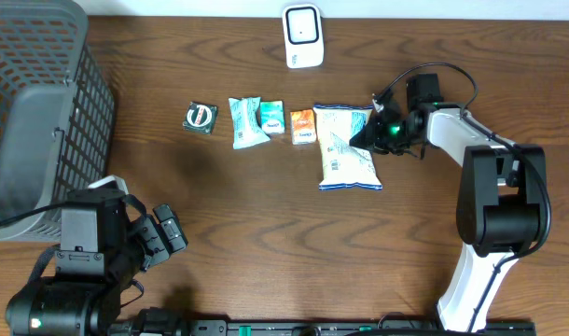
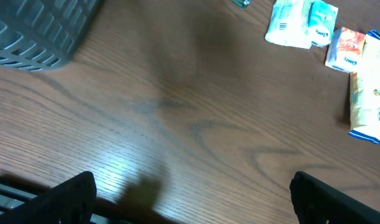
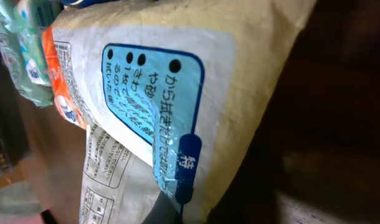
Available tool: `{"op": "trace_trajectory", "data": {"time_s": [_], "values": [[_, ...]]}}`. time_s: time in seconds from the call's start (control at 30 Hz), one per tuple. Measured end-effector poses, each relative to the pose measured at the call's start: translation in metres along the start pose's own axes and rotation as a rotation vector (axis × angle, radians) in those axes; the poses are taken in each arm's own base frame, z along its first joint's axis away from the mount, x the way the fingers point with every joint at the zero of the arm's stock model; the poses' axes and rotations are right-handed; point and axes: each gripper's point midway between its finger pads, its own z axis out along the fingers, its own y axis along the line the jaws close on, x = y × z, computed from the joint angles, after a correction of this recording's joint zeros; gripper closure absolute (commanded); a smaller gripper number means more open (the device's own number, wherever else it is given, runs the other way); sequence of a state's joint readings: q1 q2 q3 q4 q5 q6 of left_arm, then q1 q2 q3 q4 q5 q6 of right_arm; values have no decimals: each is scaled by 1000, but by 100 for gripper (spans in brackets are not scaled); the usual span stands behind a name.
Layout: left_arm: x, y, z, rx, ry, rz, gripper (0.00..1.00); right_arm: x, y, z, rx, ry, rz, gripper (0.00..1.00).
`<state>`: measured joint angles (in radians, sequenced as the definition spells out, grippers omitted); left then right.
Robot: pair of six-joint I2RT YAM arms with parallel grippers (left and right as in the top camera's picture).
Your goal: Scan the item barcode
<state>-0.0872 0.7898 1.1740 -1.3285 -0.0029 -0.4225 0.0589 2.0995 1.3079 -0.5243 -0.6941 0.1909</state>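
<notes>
overhead view evenly lit and sharp, a faint shadow on the table [image 1: 266, 243] left of centre; left wrist view soft, pale sheen at lower left; right wrist view dim, right side dark, bag [image 3: 146, 93] glossy with glare, upper left blurred

The right arm [image 1: 494, 201] stands right of the white bag [image 1: 348, 154], forearm stretched toward it, and the right gripper [image 1: 367, 137] is closed on the bag's top face. The left arm [image 1: 79, 252] sits folded well to the bag's lower left, its left gripper [image 1: 175, 233] spread wide
</notes>
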Motion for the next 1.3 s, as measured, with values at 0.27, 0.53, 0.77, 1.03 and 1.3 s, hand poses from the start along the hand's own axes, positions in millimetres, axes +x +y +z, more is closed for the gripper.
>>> {"op": "trace_trajectory", "data": {"time_s": [0.27, 0.53, 0.77, 1.03, 1.3], "values": [[0, 0, 0, 0, 0, 0, 3, -10, 4, -32, -159, -37, 73, 99], [0, 0, 0, 0, 0, 0, 2, -17, 13, -100, -51, -152, 74, 90], [0, 0, 0, 0, 0, 0, 2, -4, -17, -93, 137, -110, 125, 9], [0, 0, 0, 0, 0, 0, 2, 9, -43, -80, 239, -50, 166, 1], [0, 0, 0, 0, 0, 0, 2, 13, -60, -64, 271, 6, 198, 1]]}}
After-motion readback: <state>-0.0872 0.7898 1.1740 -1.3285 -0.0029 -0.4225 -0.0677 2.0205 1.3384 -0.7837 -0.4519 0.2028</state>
